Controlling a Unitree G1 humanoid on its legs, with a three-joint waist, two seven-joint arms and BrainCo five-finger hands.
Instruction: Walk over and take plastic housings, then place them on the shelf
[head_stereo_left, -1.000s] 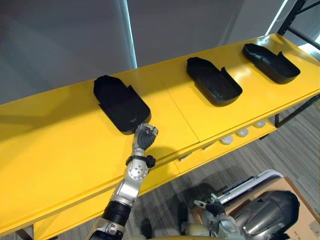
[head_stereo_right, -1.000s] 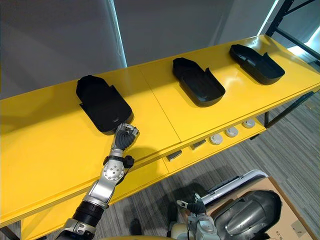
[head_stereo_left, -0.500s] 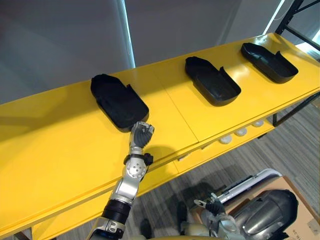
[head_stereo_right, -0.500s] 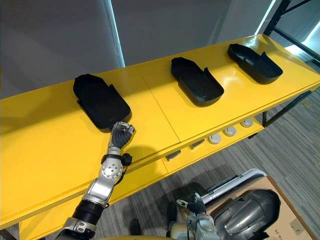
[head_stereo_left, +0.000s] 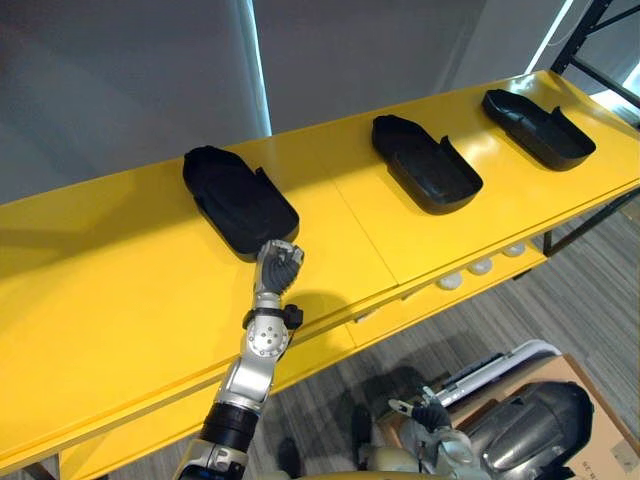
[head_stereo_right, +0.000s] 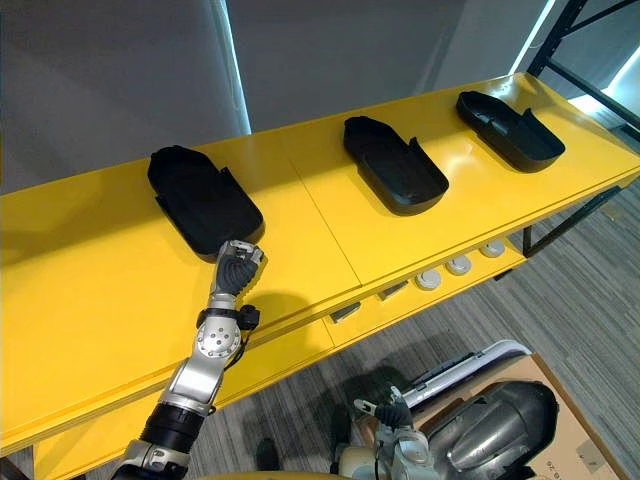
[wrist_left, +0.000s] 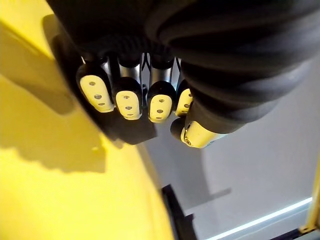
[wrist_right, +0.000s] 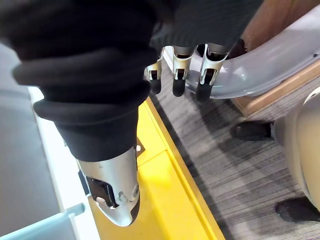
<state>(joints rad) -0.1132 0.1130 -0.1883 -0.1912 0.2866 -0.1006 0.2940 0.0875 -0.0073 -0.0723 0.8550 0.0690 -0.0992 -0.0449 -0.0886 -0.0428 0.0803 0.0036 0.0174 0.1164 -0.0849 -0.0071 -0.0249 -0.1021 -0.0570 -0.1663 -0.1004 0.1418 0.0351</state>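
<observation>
Three black plastic housings lie in a row on a long yellow shelf (head_stereo_left: 120, 290), well apart from one another. The middle housing (head_stereo_left: 428, 163) and the right housing (head_stereo_left: 538, 128) rest hollow side up, each a shallow shell with a raised rim and only its own dark inside showing. The left housing (head_stereo_left: 238, 203) sits nearest the robot's reach; which way up it lies is harder to tell.

The left hand (head_stereo_left: 279, 264) hangs over the shelf just beside the near end of the left housing, its fingers (wrist_left: 128, 102) and thumb curled into a loose fist with nothing in it. Whether the knuckles touch the housing cannot be told.

The right hand (wrist_right: 179, 75) hangs low over the grey floor (head_stereo_left: 590, 290) beside the shelf's front edge, fingers relaxed and apart, carrying nothing.

On a lower yellow ledge (head_stereo_left: 400, 310) under the shelf's front edge sit small white round parts (head_stereo_left: 481, 267) in a line. A cardboard box (head_stereo_right: 585, 455) stands on the floor at lower right; what it holds cannot be made out.
</observation>
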